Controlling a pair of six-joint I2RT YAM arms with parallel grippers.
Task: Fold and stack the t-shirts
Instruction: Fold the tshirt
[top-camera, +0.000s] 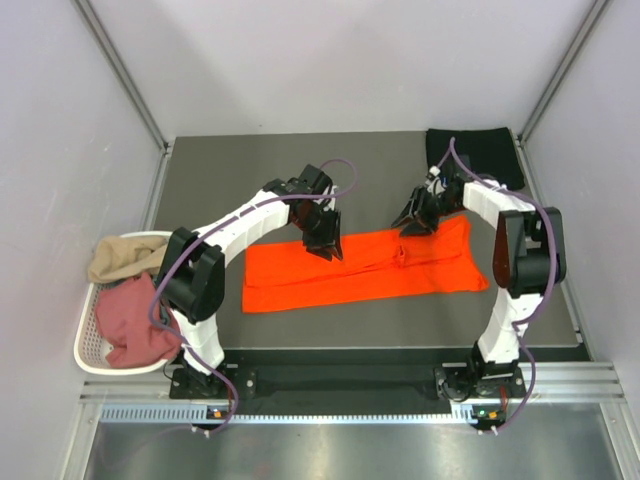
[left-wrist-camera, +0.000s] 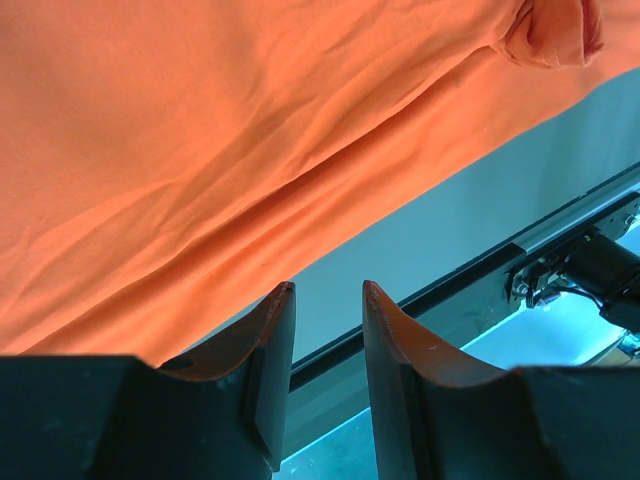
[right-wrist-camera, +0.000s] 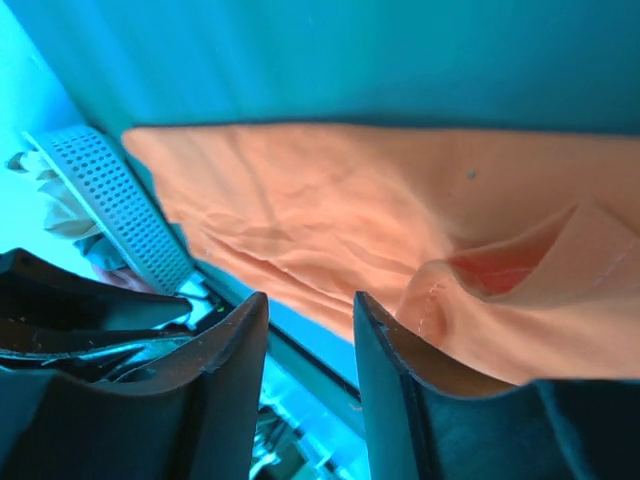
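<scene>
Left wrist view: the left gripper (left-wrist-camera: 328, 300) has its jaws a narrow way apart with nothing between them, poised over the far edge of the orange t-shirt (left-wrist-camera: 200, 150). In the right wrist view the right gripper (right-wrist-camera: 310, 310) is likewise parted and empty, orange cloth, table and the table's edge showing through the gap, though a raised pucker of orange cloth (right-wrist-camera: 500, 270) sits just beside one finger. From above, both grippers hang over the far edge of the orange t-shirt, which lies spread lengthwise on the table (top-camera: 250, 170), seemingly doubled once along its length but not yet brought down to a compact fold. Beyond its far right corner a black t-shirt (top-camera: 485, 155) lies folded, probably the start of the stack. Well to its left, a white basket (top-camera: 88, 345) holds a tan t-shirt (top-camera: 122, 256) and a pink t-shirt (top-camera: 135, 322), both crumpled and still waiting. So roughly one shirt looks done, one is under way, and two remain. No brand, label or lettering can be read anywhere.
</scene>
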